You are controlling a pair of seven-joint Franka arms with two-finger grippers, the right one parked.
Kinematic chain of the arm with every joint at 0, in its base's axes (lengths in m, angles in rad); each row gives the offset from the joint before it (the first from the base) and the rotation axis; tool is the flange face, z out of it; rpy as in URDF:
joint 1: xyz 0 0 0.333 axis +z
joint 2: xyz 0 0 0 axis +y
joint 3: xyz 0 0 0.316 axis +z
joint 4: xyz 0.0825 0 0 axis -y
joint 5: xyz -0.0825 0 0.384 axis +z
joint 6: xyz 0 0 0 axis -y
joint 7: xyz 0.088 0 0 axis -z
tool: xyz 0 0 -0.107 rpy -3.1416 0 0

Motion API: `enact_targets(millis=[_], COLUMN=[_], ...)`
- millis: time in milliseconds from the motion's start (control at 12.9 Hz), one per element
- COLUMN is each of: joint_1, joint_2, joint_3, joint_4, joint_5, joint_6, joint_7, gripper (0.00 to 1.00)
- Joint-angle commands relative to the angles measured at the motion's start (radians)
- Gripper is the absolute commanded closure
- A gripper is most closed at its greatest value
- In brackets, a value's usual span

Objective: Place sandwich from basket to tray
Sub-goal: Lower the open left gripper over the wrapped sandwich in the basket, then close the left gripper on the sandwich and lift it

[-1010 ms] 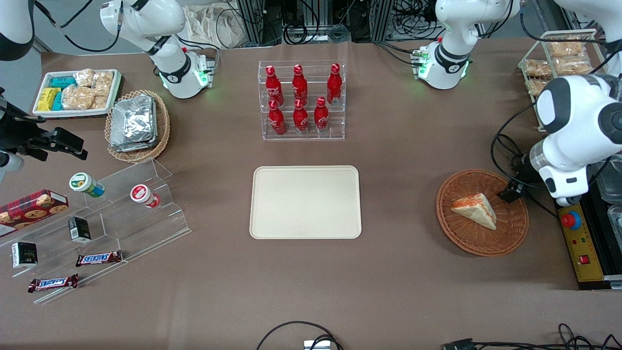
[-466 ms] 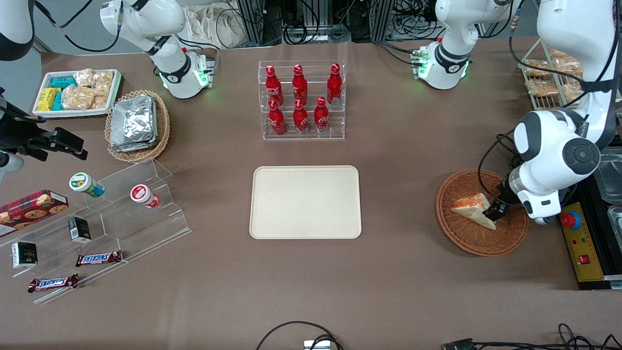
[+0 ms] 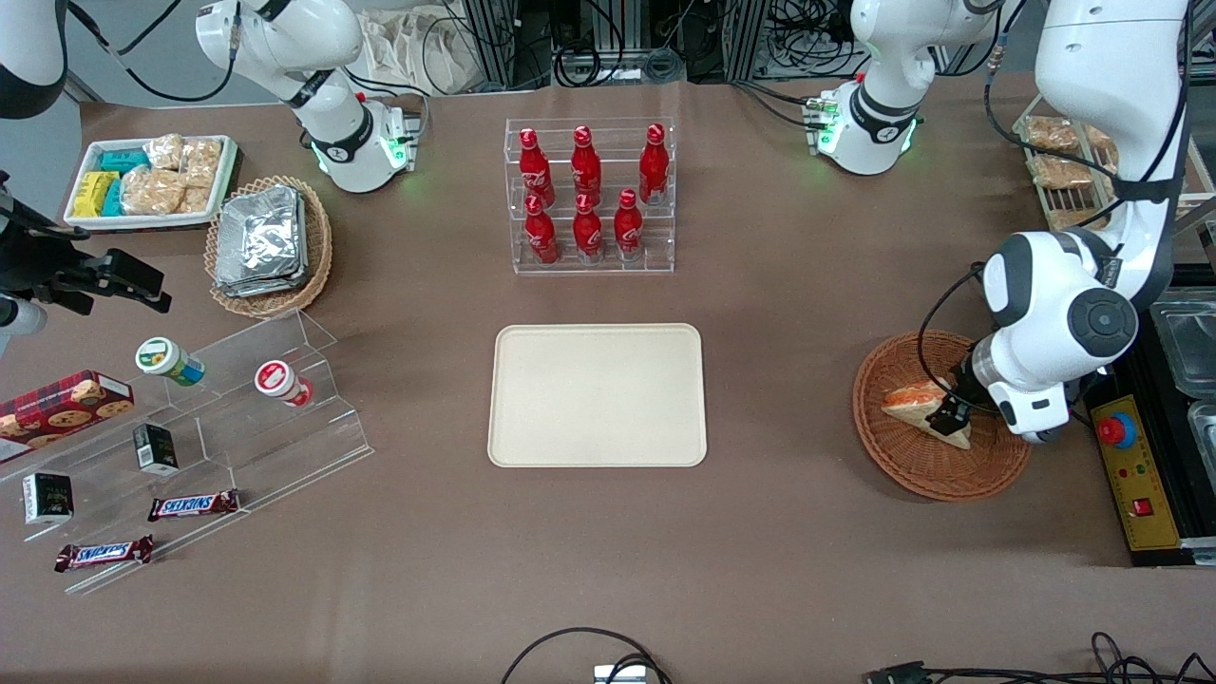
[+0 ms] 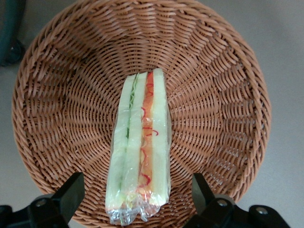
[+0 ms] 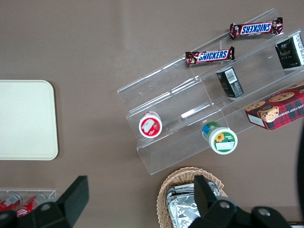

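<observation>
1 sandwich [image 4: 140, 152] lies in the wicker basket [image 3: 893, 446] toward the working arm's end of the surface, gripper [image 3: 950, 414] low over it, jaws open either side without touching, tray [image 3: 598, 395] bare.

Gripper [image 4: 137, 199] fingers spread wide — sandwich [image 4: 139, 148] between, gaps both sides.

The left arm reaches down from about 1 o'clock of the table's middle, its white elbow and wrist links folded over the working arm's end. Its wrist points steeply downward, so the gripper [image 3: 950, 410] hangs low, at roughly 4 o'clock from the table's centre. Seen from the wrist, the gripper [image 4: 135, 192] has its two black fingers [image 4: 71, 190] spread wide apart, one on each side, nothing clamped between them.
</observation>
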State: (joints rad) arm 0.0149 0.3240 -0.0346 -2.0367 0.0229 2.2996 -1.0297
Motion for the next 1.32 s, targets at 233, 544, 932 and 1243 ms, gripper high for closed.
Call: enact_targets(millis=[233, 544, 932, 1243], joint_1=[-0.023, -0.026, -0.027, -0.030], joint_2=[0.024, 0.013, -0.037, -0.088], joint_3=[0.015, 0.016, 0.015, 0.001], joint_4=[-0.040, -0.036, 0.028, 0.215], joint_5=[0.015, 0.017, 0.026, 0.074], joint_6=[0.076, 0.023, -0.113, -0.398], joint_7=[-0.023, 0.069, 0.120, 0.330], gripper=[0.02, 0.98, 1.00, 1.00])
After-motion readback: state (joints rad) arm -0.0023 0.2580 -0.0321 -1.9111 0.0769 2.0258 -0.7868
